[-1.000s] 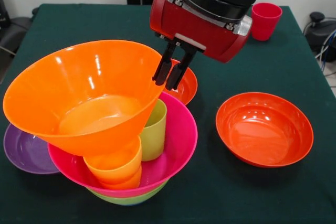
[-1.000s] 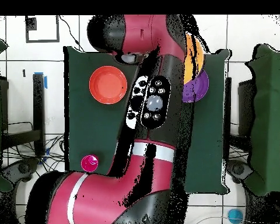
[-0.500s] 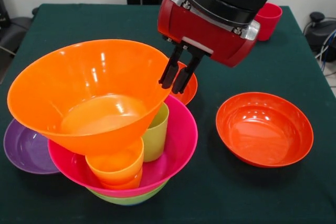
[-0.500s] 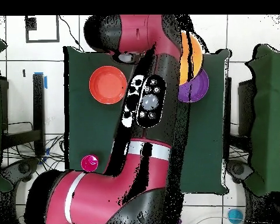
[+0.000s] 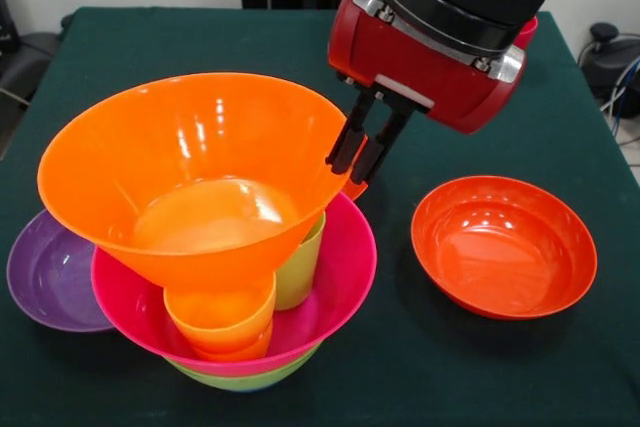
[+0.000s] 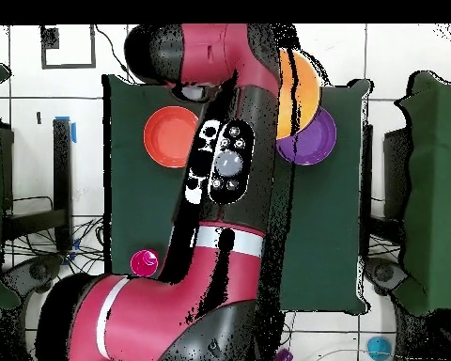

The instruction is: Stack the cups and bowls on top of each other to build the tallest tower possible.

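My gripper (image 5: 358, 155) is shut on the right rim of the big deep orange bowl (image 5: 190, 167), which hangs tilted. The bowl's underside rests on a yellow-orange cup (image 5: 222, 317) and a lime green cup (image 5: 295, 272). Both cups stand inside the magenta bowl (image 5: 345, 257), which is nested in a lime-green bowl (image 5: 245, 381). From overhead the arm hides the gripper, and only part of the orange bowl (image 6: 300, 89) shows. The red cup (image 6: 143, 263) stands alone near the robot's base.
A purple bowl (image 5: 45, 272) lies left of the pile, partly under it. A red-orange bowl (image 5: 503, 245) sits on the green table (image 5: 150, 37) to the right. Behind the gripper's fingers, a sliver of another red-orange bowl (image 5: 355, 188) shows.
The gripper has moved right and slightly to the front, dragging the orange bowl with it across the two cups. The bowl now covers more of the lime green cup and of the red-orange bowl behind.
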